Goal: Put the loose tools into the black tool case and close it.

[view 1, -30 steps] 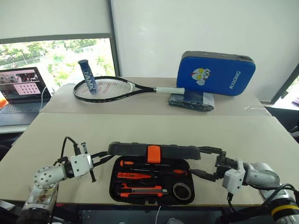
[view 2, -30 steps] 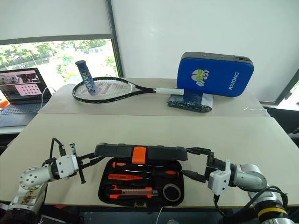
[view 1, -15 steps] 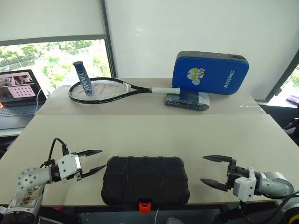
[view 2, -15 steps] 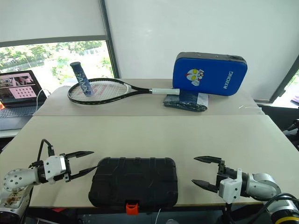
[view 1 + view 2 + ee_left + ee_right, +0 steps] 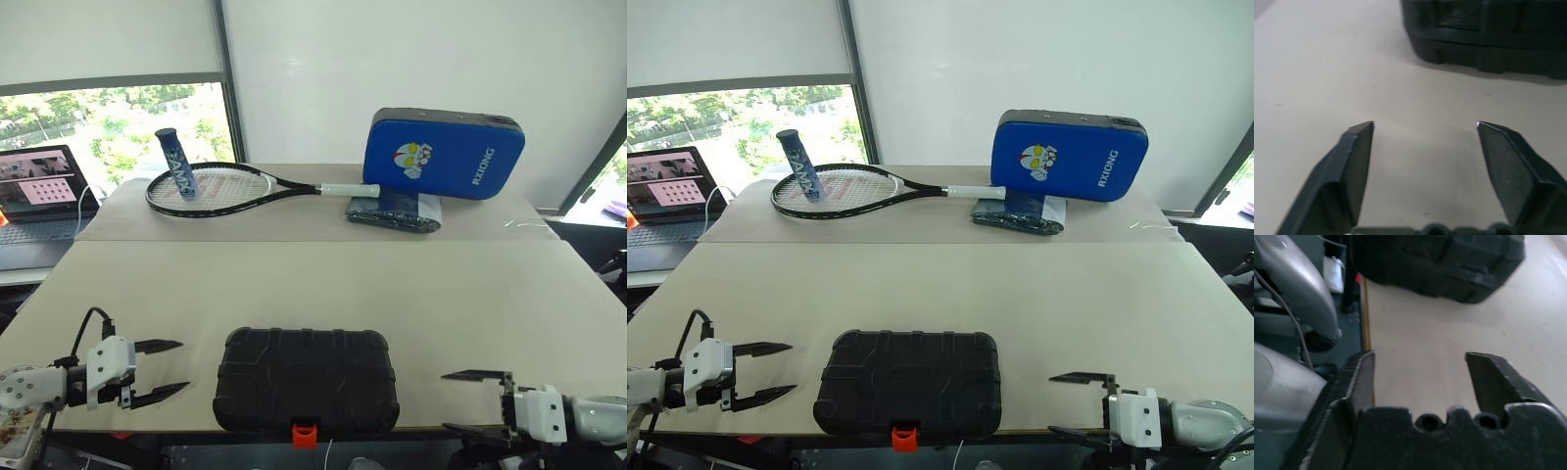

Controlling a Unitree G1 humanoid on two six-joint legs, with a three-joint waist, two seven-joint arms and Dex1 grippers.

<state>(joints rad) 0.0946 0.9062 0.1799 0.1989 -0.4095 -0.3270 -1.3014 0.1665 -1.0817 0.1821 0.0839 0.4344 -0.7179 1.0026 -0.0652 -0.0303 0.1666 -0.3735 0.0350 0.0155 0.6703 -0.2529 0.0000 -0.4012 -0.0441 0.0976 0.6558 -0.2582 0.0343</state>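
The black tool case [image 5: 306, 380] lies shut and flat near the table's front edge, its orange latch [image 5: 305, 432] facing me. The loose tools are out of view. My left gripper [image 5: 183, 365] hovers open to the left of the case, a small gap away, fingers pointing toward it. To the case's right, my right gripper [image 5: 444, 399] is open too, aimed at the case from the table's front edge. The left wrist view shows the left gripper [image 5: 1425, 125] empty, with the case [image 5: 1488, 34] beyond. Likewise the right gripper [image 5: 1420, 355] holds nothing before the case [image 5: 1440, 259].
On the far table lie a tennis racket [image 5: 225, 186] with a blue tube [image 5: 176, 162] standing on it, and a blue pad [image 5: 446, 154] propped over a dark folded bag [image 5: 392, 211]. A laptop [image 5: 34, 186] sits at the far left.
A second ago both grippers held the lid half raised over the tools. The lid came down shut, and both grippers have since drawn back and outward from the case.
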